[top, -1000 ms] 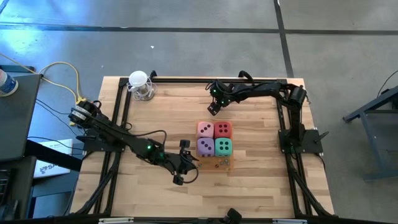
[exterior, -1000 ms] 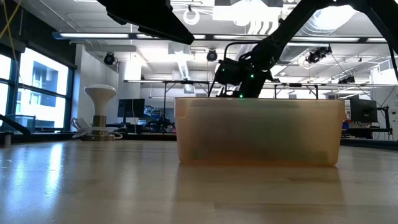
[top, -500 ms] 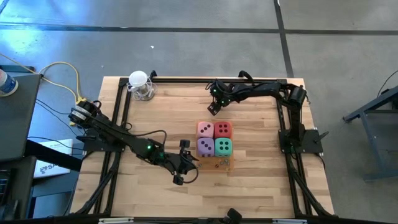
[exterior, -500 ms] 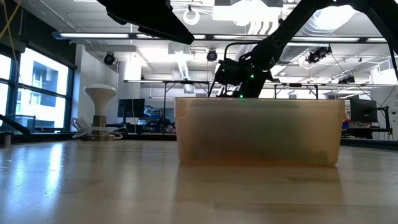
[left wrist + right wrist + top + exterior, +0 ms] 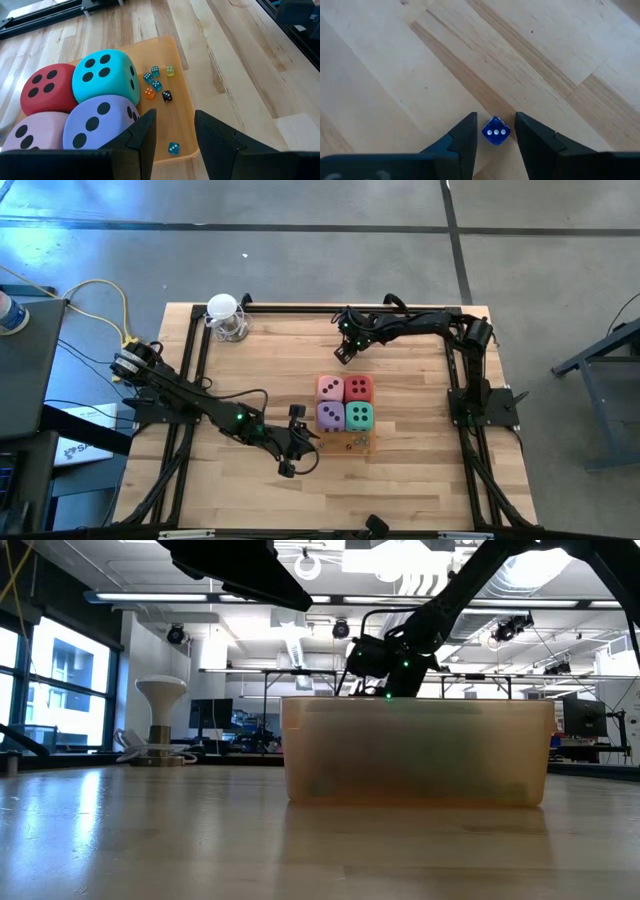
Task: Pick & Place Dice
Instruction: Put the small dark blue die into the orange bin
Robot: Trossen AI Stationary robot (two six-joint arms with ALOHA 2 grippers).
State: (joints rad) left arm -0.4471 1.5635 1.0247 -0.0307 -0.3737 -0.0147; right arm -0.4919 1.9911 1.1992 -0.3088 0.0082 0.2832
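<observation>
The right tool (image 5: 493,135) hangs over bare wood near the far side of the light plank bench (image 5: 250,490), its two dark fingers (image 5: 465,137) parted a little with a small translucent blue die (image 5: 495,133) showing three white pips sitting between them. Whether the fingers actually touch the little die I cannot tell.

The left tool (image 5: 172,132) hangs high at the near edge of the shallow translucent orange plastic tray (image 5: 182,117), fingers spread apart and holding nothing. Just ahead of it, packed together in the tray, are four big soft cubes with dark pips: the lilac-purple cube (image 5: 100,125) nearest the tool, the pink cube (image 5: 30,132) beside that, and behind them the teal-green cube (image 5: 105,77) and the red cube (image 5: 47,92), all touching one another. On the tray's bare floor next to the big cubes lies a scatter of tiny hard dice (image 5: 157,85) in blue, yellow, orange and black, with one more tiny blue die (image 5: 173,148) in front of the left tool's fingers.

From above, the four cubes form a tight square (image 5: 345,403) only a short way from the right tool (image 5: 343,356).
</observation>
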